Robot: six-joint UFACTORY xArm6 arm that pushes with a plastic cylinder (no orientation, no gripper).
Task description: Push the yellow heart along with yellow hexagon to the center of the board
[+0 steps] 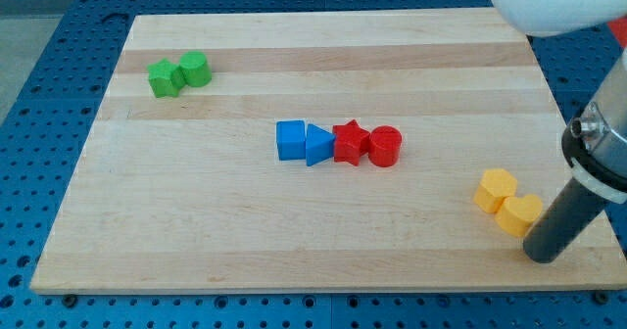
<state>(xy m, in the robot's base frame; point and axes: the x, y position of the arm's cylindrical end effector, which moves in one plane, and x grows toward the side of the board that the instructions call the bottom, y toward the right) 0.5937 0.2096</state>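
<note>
The yellow hexagon (pixel 495 189) and the yellow heart (pixel 519 212) sit touching each other near the board's lower right corner, the heart below and right of the hexagon. My tip (pixel 541 254) rests on the board just below and right of the yellow heart, very close to it. The dark rod slants up toward the view's right edge.
A row of blocks lies mid-board: blue cube (pixel 290 140), blue triangle (pixel 318 145), red star (pixel 351 142), red cylinder (pixel 385 146). A green star (pixel 165 77) and a green cylinder (pixel 195 70) sit at the upper left. The wooden board (pixel 294 241) ends close to the tip.
</note>
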